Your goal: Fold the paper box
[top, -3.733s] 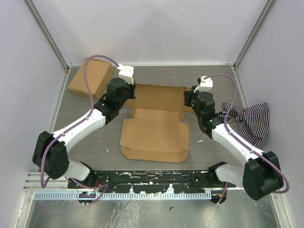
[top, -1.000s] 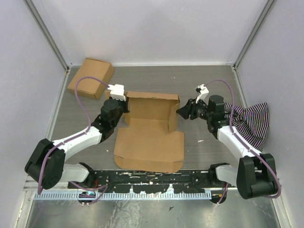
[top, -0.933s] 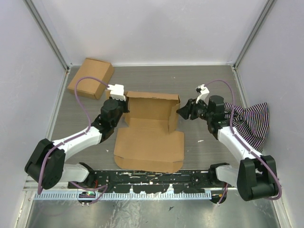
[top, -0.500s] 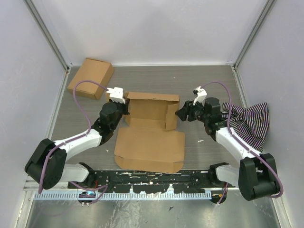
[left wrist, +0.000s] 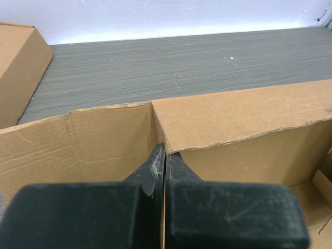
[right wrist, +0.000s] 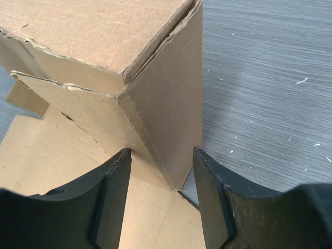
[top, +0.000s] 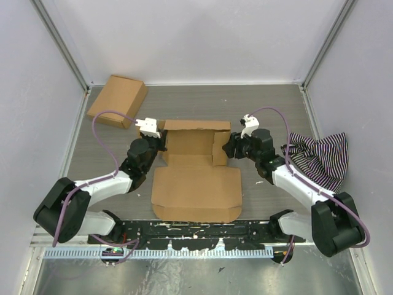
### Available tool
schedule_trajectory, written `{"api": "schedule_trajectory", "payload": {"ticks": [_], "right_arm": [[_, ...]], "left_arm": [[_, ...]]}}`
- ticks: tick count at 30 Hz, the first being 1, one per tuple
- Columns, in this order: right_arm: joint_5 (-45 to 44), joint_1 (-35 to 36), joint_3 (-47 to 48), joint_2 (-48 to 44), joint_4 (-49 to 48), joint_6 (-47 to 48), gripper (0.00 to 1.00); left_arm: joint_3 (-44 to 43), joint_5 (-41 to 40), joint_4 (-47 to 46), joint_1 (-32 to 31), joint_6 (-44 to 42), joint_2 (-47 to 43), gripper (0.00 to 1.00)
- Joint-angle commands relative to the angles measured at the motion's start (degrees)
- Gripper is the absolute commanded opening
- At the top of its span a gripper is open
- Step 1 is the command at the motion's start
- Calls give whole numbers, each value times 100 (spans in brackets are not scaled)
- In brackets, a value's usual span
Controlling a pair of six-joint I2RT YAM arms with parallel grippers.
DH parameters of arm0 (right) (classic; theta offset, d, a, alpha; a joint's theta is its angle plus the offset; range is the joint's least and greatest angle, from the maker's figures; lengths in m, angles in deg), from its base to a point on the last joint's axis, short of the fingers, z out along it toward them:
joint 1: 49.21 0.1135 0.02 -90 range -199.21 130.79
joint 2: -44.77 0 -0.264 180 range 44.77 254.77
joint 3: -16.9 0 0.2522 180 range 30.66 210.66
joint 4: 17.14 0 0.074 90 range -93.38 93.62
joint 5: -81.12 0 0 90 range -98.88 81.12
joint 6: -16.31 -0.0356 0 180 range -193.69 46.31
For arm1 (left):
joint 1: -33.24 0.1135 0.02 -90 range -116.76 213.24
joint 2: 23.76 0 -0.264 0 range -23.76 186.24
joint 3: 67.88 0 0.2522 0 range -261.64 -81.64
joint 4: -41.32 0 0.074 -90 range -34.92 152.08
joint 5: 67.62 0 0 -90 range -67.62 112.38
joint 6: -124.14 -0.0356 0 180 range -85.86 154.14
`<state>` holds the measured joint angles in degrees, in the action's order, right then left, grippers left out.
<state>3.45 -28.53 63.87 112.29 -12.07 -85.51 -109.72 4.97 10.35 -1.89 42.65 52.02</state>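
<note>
paper box (top: 195, 184) sits mid-tabletop, front panel flat toward the near edge, back and side walls up. left gripper (left wrist: 164, 156): jaws pinched tight on the left wall at the rear corner. right gripper (right wrist: 162, 152): jaws wide, straddling the right wall, gripping nothing. Risk: the unheld right wall springs flat, or a hard left pull drags or tears the sheet.

Top cam: fixed high at the near edge, looking down and fwd over the whole table (top: 276, 110). Left wrist cam: v. low and close, facing the far wall (left wrist: 155, 15) across the paper box (left wrist: 233, 114) rim. Right wrist cam: close, tilted down at the box's right corner (right gripper (right wrist: 162, 153) frames it). All 3 share that raised rear wall.
</note>
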Motion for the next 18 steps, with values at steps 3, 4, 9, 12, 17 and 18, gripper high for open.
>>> {"api": "schedule_trajectory", "payload": {"ticks": [3,4,9,12,17,18], "right_arm": [[-1222,313,-76,19,-707,-153,56],[-1228,347,-124,16,-810,-154,56],[-798,390,-220,166,-1199,-91,56],[-491,391,-215,283,-1295,-5,56],[-412,390,-75,546,-1274,83,57],[-408,392,-28,615,-1268,88,57]], "left_arm": [[171,133,-218,-20,76,66,0],[171,133,-216,-20,67,55,0],[128,158,-217,-20,27,85,0],[96,189,-190,-20,29,106,0],[62,245,-176,-20,75,126,0],[59,254,-173,-20,79,131,0]]}}
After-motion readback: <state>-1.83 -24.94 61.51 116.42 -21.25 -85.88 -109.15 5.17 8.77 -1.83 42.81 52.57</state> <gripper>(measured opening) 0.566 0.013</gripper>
